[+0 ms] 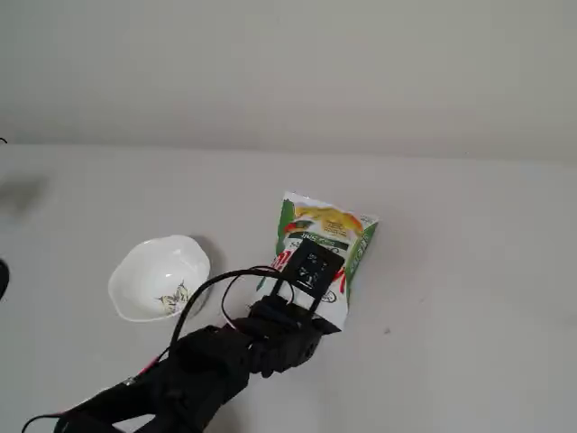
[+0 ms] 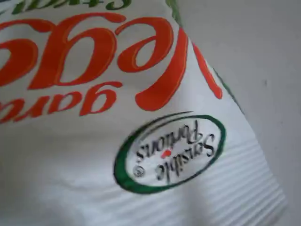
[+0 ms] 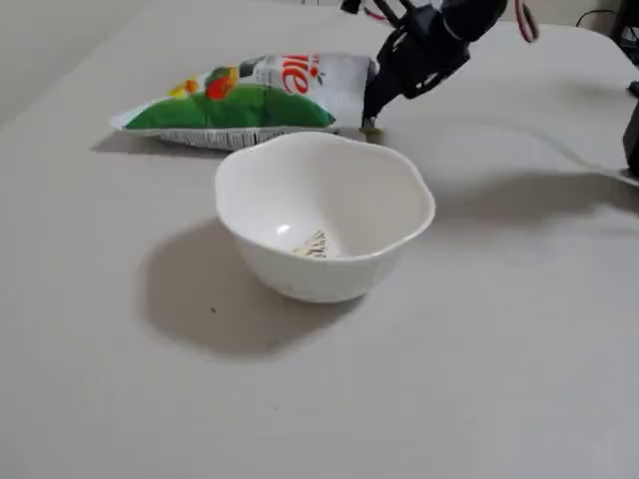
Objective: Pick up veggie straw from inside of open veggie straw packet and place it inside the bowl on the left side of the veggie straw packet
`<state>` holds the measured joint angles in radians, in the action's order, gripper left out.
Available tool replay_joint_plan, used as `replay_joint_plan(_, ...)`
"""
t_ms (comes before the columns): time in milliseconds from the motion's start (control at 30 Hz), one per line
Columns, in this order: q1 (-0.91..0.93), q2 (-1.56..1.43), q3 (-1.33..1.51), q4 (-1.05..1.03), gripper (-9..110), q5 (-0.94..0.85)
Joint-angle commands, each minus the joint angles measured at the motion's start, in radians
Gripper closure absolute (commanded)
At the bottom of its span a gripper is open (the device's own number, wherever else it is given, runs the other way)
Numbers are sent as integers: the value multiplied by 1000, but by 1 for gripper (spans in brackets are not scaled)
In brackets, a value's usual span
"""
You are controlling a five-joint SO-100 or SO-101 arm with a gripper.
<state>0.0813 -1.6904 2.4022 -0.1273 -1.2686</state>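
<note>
The veggie straw packet point(image 1: 326, 236) lies flat on the white table, its yellow picture end pointing away in a fixed view. My gripper point(image 3: 371, 118) reaches down at the packet's point(image 3: 250, 98) near-right end, and its dark fingers point(image 3: 387, 80) touch or nearly touch the bag edge. How the jaws stand is not clear. In the wrist view the packet point(image 2: 117, 141) fills the frame with red lettering and a green oval logo, and no fingers show. The bowl point(image 1: 160, 278) sits left of the packet and holds only its grey motif point(image 3: 312, 243). No veggie straw is visible.
My black arm point(image 1: 207, 365) with its cables enters a fixed view from the bottom left, between bowl and packet. A pale wall runs behind the table point(image 1: 469, 298). A dark object point(image 3: 633, 140) stands at the right edge of a fixed view.
</note>
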Motion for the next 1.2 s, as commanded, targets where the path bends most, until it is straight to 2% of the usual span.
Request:
replay_joint_plan(0, 11, 3, -69, 32, 87, -6)
replay_joint_plan(433, -12, 5, -69, 5, 100, 6)
replay_joint_plan(667, -20, -83, -72, -91, 101, 12)
replay_joint_plan(967, -31, -325, -71, -382, 101, 20)
replay_joint_plan(1167, -57, -563, -67, -669, 101, 15)
